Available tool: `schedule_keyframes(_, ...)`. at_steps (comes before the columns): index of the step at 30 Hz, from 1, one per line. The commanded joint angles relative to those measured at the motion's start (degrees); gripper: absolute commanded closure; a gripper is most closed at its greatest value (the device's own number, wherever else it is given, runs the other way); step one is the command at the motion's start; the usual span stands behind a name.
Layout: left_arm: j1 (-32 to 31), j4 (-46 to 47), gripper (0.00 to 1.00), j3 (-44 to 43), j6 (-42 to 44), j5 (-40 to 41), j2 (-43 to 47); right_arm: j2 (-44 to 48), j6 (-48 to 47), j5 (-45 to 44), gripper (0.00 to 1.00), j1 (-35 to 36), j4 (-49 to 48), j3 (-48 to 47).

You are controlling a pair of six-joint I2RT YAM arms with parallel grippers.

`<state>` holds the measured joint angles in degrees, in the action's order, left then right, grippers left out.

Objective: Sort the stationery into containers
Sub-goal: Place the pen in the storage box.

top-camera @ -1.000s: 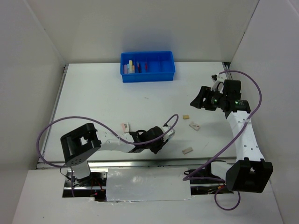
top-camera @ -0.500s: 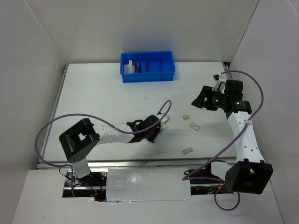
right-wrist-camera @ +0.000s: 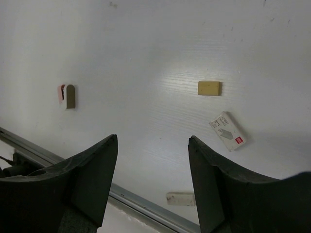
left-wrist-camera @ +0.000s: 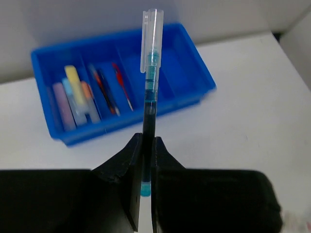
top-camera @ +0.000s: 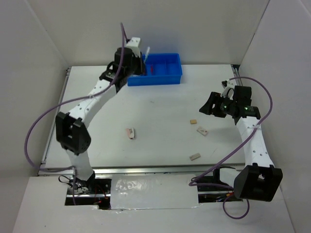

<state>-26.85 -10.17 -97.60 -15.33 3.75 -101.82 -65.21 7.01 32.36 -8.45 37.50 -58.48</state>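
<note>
While left hand (left-wrist-camera: 146,160) grips clear-capped blue pen (left-wrist-camera: 150,92) near blue tray (left-wrist-camera: 198,68), right hand (right-wrist-camera: 152,165) hangs wide open, empty | beige eraser (right-wrist-camera: 209,88), white eraser (right-wrist-camera: 227,130) on counter (right-wrist-camera: 146,48).

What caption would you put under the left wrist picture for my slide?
Left claw pinching a thin blue pen with a clear cap, the blue plastic compartment tray beyond it.

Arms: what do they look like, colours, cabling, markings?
Left arm and right arm: white links, boxy black joint housings, a looping purple cable each. Left tool and right tool have black fingers. A green light glows on the right wrist.
</note>
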Motion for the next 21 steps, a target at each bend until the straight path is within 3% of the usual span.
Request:
schedule_keyframes(1, 5.4, 1.1, 1.0, -11.1, -4.4, -2.9, -11.1, -0.8, -0.1, 0.8, 0.33, -0.6, -2.1, -0.1)
schedule_keyframes(5, 7.7, 7.8, 1.0, -24.1, -4.4, -3.3, -22.0, -1.1, -0.2, 0.5, 0.33, -1.0, -1.7, -0.6)
schedule_keyframes(11, 7.7, 22.3, 1.0, -27.8, 2.9, -1.1, -32.9, -2.6, -0.3, 0.0, 0.33, -1.2, -1.5, -0.4)
schedule_keyframes(21, 8.0, 26.9, 1.0, -35.1, -1.9, 0.7, -44.4, -4.7, -0.6, -0.5, 0.33, -1.6, -1.5, -0.4)
